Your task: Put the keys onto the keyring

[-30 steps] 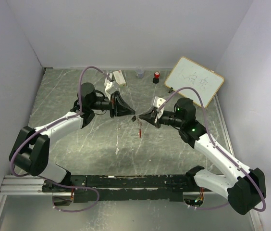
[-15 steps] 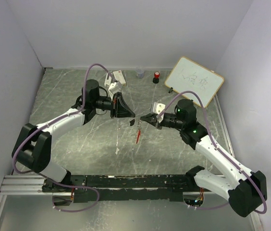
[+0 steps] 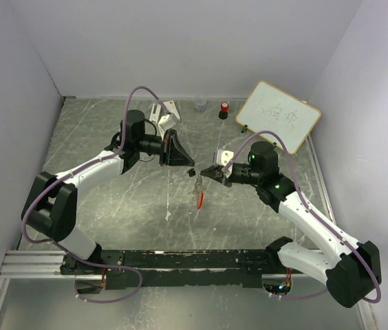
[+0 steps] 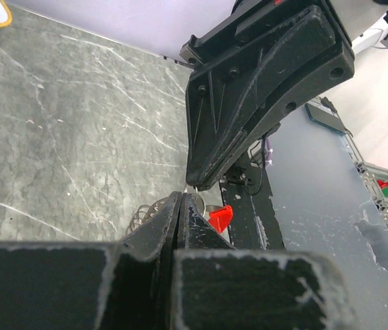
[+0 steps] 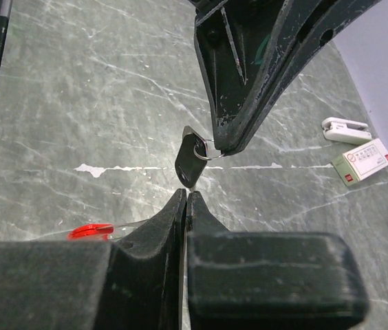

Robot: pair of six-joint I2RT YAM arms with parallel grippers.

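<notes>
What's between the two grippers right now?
Right wrist view: the black-headed key, hanging on a small silver ring pinched by the left gripper, close to the right gripper, shut on the keyring.

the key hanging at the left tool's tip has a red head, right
No, the key hanging at the left tool's tip has a black head, not a red one. The right wrist view shows it.

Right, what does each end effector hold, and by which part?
Left end effector: the small black-headed key, pinched by its small silver ring. Right end effector: the red plastic keyring, by its thin silver chain.
</notes>
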